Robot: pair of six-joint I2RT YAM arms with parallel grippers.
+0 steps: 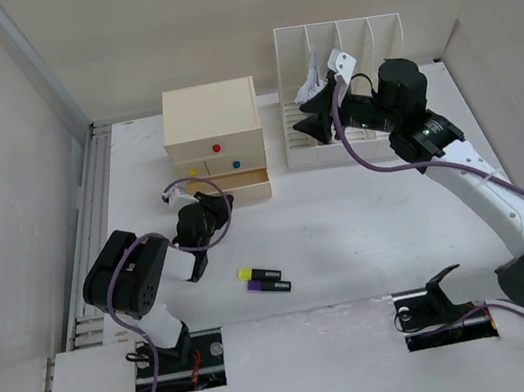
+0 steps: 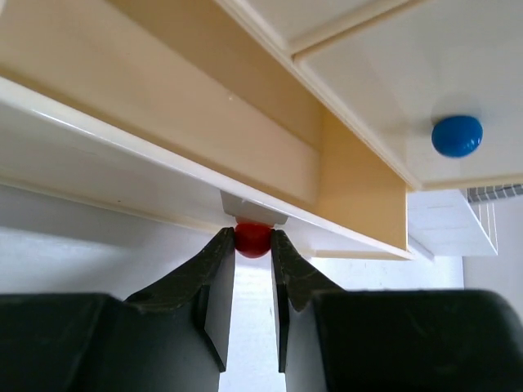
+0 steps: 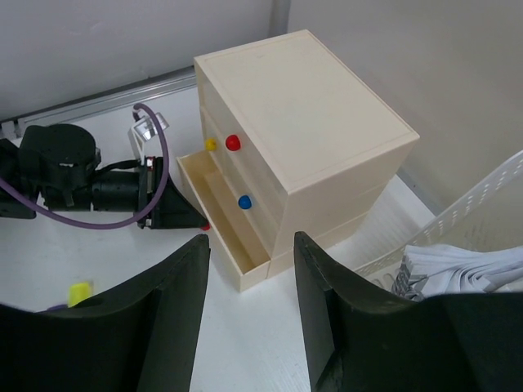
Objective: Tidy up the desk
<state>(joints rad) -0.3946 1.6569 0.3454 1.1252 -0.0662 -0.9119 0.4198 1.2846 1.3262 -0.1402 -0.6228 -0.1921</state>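
The white desk (image 1: pixel 350 231) carries a cream four-drawer box (image 1: pixel 212 124). Its bottom drawer (image 1: pixel 240 188) is pulled partly out and looks empty in the right wrist view (image 3: pixel 219 224). My left gripper (image 1: pixel 213 208) is shut on that drawer's red knob (image 2: pixel 253 239), the fingertips pinching it from both sides. My right gripper (image 1: pixel 316 111) is open and empty, held in the air over the white slotted file rack (image 1: pixel 338 51). Two markers lie on the desk: one with a yellow cap (image 1: pixel 259 275) and a dark purple one (image 1: pixel 270 287).
The box also has a blue knob and a yellow knob, plus a red knob (image 3: pixel 233 143) higher up. Papers (image 3: pixel 458 269) sit in the file rack. Walls enclose the desk on the left, back and right.
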